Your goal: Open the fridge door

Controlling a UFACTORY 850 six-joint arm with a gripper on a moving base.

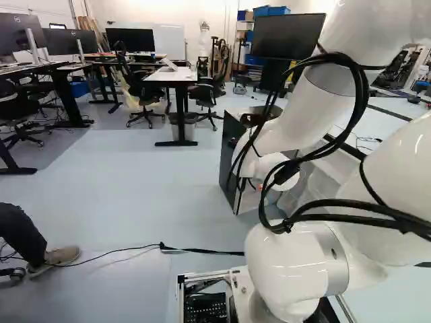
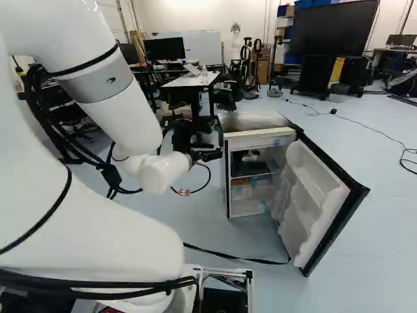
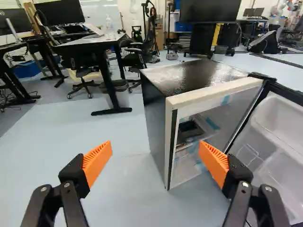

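The black gripper (image 2: 206, 155) is beside the small black fridge (image 2: 259, 139), at its upper front left corner in the right base view. Its door (image 2: 320, 199) stands wide open, swung out to the right, with the white inner shelves showing. In the wrist view the gripper (image 3: 155, 158) is open, its orange pads far apart with nothing held between them. Ahead of it are the fridge's dark top (image 3: 194, 75) and pale front frame; the open door (image 3: 279, 137) lies beyond one finger. The arm partly hides the fridge (image 1: 230, 158) in the left base view.
A white table (image 1: 172, 75) and office chairs stand behind the fridge. A large screen (image 2: 333, 29) is farther back. A black cable (image 2: 228, 254) crosses the floor near the base. A person's leg and shoe (image 1: 62, 256) are at the left of the left base view.
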